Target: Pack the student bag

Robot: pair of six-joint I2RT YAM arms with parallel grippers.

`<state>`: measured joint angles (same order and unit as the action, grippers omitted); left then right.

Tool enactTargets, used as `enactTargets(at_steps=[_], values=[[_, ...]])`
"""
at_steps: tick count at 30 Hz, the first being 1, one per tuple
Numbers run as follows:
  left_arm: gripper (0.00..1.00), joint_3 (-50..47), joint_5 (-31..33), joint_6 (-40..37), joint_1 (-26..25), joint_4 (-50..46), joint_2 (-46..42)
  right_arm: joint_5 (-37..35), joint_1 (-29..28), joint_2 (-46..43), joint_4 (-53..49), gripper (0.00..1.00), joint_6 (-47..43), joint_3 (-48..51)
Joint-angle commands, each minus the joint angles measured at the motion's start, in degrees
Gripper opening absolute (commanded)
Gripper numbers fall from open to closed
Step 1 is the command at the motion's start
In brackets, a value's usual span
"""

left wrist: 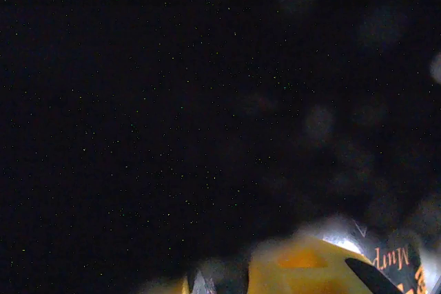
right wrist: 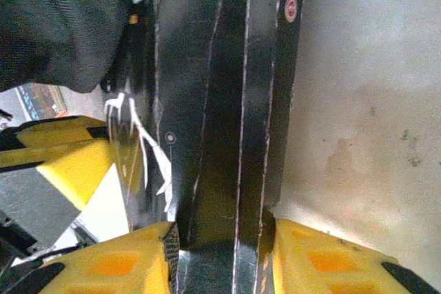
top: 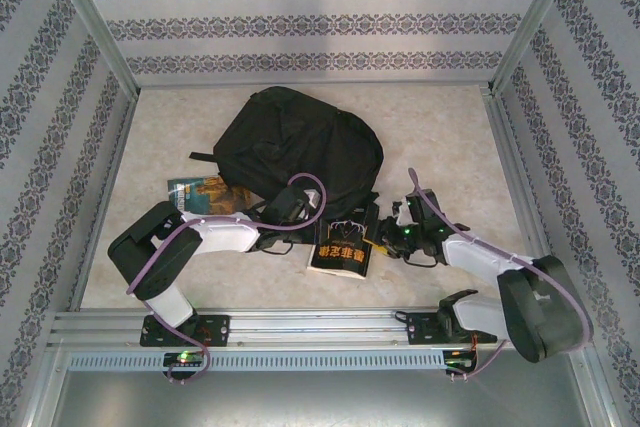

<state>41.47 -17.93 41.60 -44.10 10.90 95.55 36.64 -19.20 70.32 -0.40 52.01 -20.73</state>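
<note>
The student bag (top: 290,137), black and soft, lies in the middle of the table with its rounded top away from me. A black book (top: 343,244) with orange lettering rests at its near edge. My right gripper (top: 381,234) is partly open around this book's right side. In the right wrist view its yellow fingers (right wrist: 313,259) are on either side of the black book (right wrist: 227,135), which stands on edge between them. My left gripper (top: 287,211) is at the bag's near rim, and black bag fabric (left wrist: 172,101) drapes over its yellow finger (left wrist: 303,266). Its jaws are partly open.
A second book (top: 197,191) with a teal and orange cover lies left of the bag, partly under it. Patterned walls enclose the table on three sides. A metal rail (top: 320,322) runs along the near edge.
</note>
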Motion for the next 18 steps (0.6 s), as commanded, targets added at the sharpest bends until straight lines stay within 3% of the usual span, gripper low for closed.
enactTargets(at_steps=[1,7,15,18], values=[[0.26,-2.7,-5.5,-0.6,-1.3,-2.6,3.8,11.9,-1.2,0.6,18.4,0.4,4.4,-0.5],[0.26,-3.6,-6.0,-0.3,-1.3,-2.0,2.7,10.3,-1.2,2.4,20.4,0.42,5.4,0.7],[0.53,-3.0,-0.5,-3.9,0.0,-12.1,-5.2,3.9,0.4,4.3,6.6,0.35,-1.7,0.7],[0.55,-2.6,2.2,-6.2,0.1,-16.3,-8.3,2.9,0.3,5.2,4.5,0.34,-3.0,0.7]])
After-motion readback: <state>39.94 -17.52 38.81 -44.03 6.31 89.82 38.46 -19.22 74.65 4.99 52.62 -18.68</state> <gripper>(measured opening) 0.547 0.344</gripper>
